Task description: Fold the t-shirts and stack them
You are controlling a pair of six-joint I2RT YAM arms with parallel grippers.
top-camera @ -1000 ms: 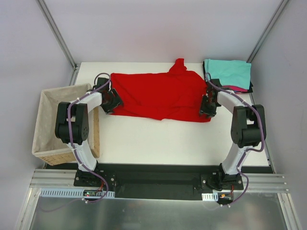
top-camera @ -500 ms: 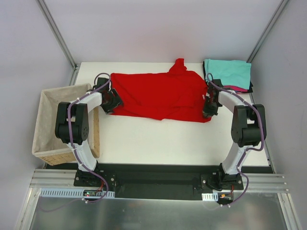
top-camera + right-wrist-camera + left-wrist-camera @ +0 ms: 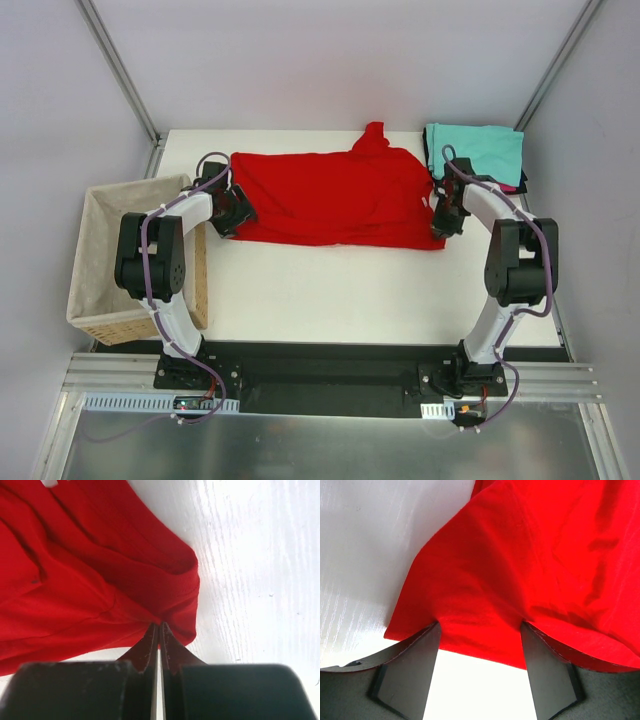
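Two ends of the red shirt [image 3: 335, 200], laid along the desk [image 3: 330, 290] from 9 to 3 o'clock, are attended: at 9 the left pincer [image 3: 479, 626] is spread wide at the hem, gripping nothing; at 3 the right pincer [image 3: 158, 627] is pinched tight on cloth, nearest the folded stack [image 3: 478, 152] at 2 o'clock.

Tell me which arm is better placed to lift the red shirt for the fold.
Right: the right gripper is shut on the red shirt; the left gripper is open.
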